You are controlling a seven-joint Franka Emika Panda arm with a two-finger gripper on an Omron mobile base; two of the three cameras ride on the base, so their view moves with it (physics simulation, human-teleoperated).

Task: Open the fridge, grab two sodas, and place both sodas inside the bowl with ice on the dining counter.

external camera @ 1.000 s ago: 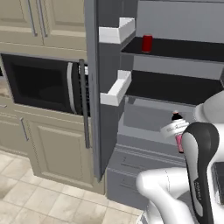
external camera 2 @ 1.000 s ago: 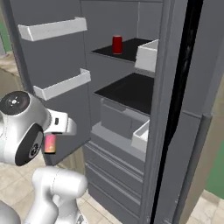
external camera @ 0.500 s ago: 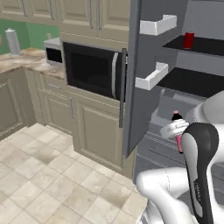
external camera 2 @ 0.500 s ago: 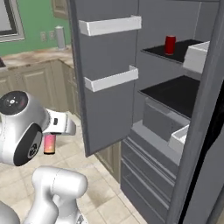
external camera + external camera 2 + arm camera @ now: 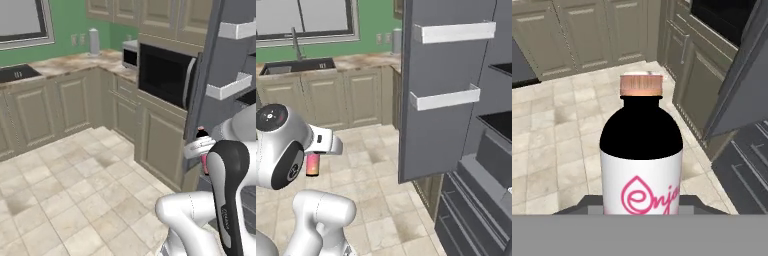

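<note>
One soda bottle is in sight, dark with a white label and a pinkish cap. There are two microwaves and one sink. The open fridge door carries two white door shelves.

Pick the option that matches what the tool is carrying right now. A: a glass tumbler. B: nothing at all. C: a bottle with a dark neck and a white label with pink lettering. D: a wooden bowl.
C: in the hand view the soda bottle stands upright right before the camera, dark-necked with a white, pink-lettered label, held in the tool.
</note>
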